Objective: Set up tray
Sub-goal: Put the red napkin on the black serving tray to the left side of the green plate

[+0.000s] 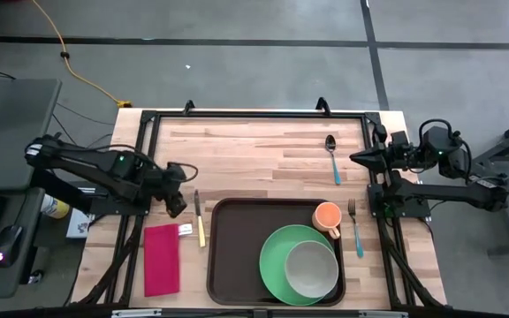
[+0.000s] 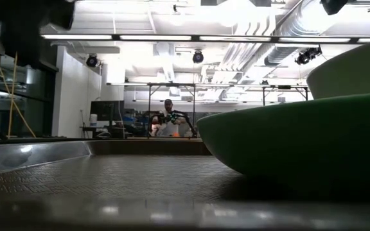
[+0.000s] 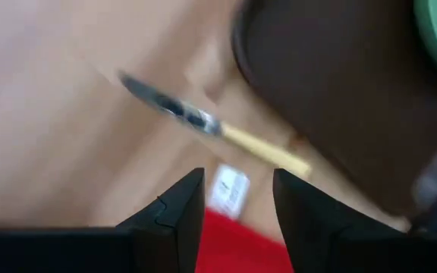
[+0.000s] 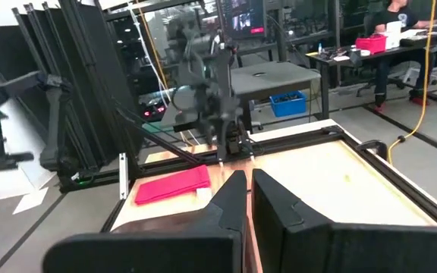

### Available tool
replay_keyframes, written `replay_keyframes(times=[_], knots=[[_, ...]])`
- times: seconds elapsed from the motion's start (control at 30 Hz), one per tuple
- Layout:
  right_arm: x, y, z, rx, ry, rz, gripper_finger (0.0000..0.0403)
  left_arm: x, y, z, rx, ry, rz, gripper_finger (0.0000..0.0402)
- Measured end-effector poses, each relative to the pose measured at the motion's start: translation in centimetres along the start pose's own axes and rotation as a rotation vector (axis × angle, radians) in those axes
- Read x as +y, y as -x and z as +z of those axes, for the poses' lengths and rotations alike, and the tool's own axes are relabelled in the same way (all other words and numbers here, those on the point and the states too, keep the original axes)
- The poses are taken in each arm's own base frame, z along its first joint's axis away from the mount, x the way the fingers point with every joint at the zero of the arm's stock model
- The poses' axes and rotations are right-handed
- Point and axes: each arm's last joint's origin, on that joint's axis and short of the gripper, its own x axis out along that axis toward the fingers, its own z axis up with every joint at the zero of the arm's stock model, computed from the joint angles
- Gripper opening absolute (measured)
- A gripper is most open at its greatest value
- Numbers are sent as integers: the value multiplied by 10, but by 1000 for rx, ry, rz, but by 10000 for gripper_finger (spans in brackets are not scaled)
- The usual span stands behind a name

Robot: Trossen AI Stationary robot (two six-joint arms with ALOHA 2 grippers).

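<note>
Brown tray (image 1: 237, 256) | just right of left end effector (image 1: 177, 205) | fingers parted

Fluorescent strip lights (image 2: 140, 37) are glowing beneath exposed ceiling ducts (image 2: 281, 38) in an open workshop. A yellow cable (image 1: 71, 55) is trailing across the grey concrete floor (image 1: 237, 62), while a person (image 4: 395, 17) is sitting at a distant desk (image 4: 400, 38).

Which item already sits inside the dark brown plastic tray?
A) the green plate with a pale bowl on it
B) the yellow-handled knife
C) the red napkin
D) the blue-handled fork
A: the green plate, with the pale bowl on it, lies in the dark brown tray; the other three rest on the wooden table.
</note>
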Motion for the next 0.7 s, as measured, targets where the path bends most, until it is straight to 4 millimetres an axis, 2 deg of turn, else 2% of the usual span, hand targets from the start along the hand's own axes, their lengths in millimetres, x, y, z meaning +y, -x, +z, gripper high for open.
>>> replay_keyframes(times=[0.13, 0.2, 0.27, 0.37, 0.47, 0.7], knots=[[0, 0, 0, -1, 0, -12, 0, 9, -24, -16, 219, 31, -61, 186], [-1, 0, 0, -4, 0, -26, 0, 9, -31, -17, 253, 45, -105, 186], [-1, 0, 0, -4, 0, -39, 0, 9, -41, -18, 228, 66, -125, 186], [-1, 0, 0, -5, 0, -43, 0, -1, -54, -10, 92, 47, -285, 186], [-1, 0, 0, -5, -1, -43, 0, -2, -64, -9, -5, 29, -329, 186], [-1, 0, 0, -5, -16, -42, 0, -1, -69, -30, -20, 126, -198, 186]])
